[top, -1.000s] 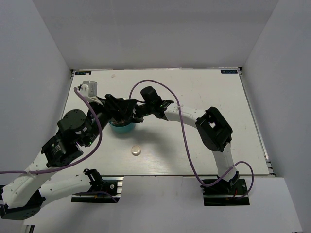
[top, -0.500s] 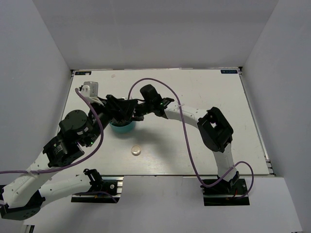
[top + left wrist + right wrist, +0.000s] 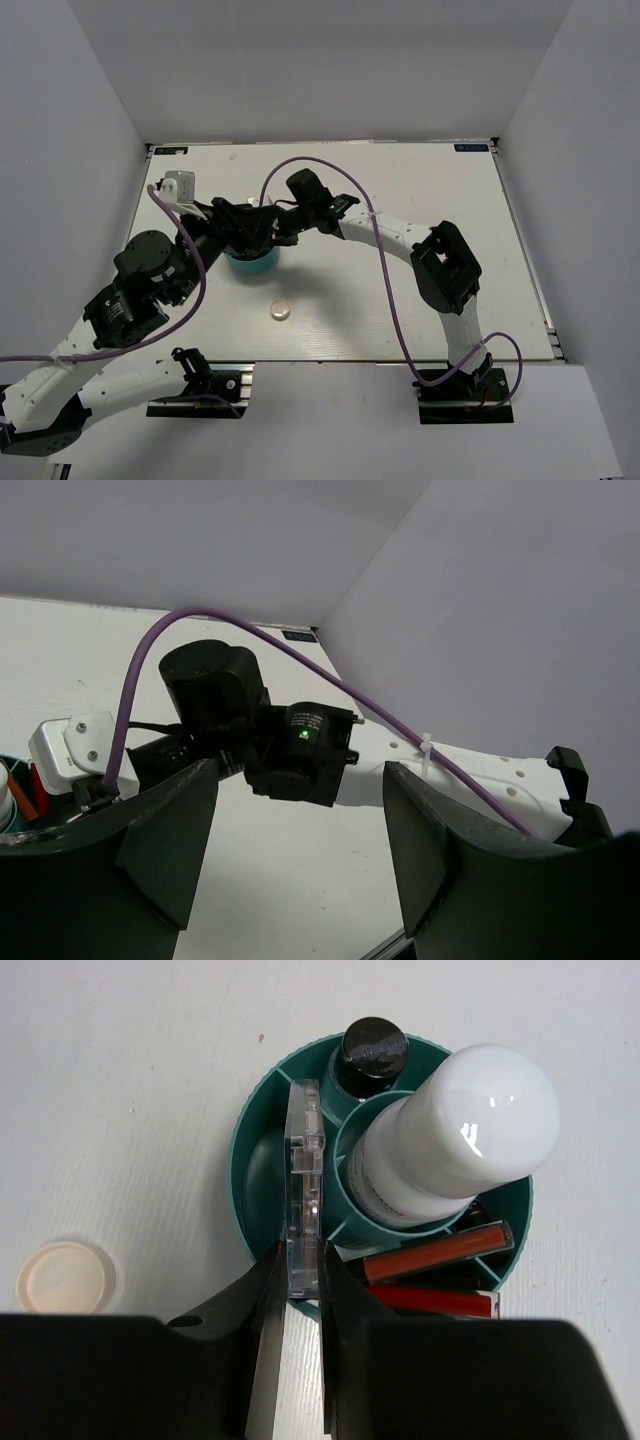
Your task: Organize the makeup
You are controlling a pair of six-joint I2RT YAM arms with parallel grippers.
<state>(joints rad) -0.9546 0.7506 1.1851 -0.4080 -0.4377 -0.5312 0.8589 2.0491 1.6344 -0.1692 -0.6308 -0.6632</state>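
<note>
The right gripper (image 3: 300,1278) is clamped on the near end of the square palette (image 3: 304,1150), which stands on edge at the open left compartment of the teal tub (image 3: 238,1185), seating depth not discernible; lower it straight, clear of the central white bottle (image 3: 470,1125), and release only when it appears bottomed. The left gripper (image 3: 297,810) hangs near the tub, jaws wide apart and empty; hold it outside the descent path. The round compact (image 3: 65,1276) lies apart on the matte white table (image 3: 130,1080), enclosed by plain pale walls (image 3: 320,70) on three sides.
</note>
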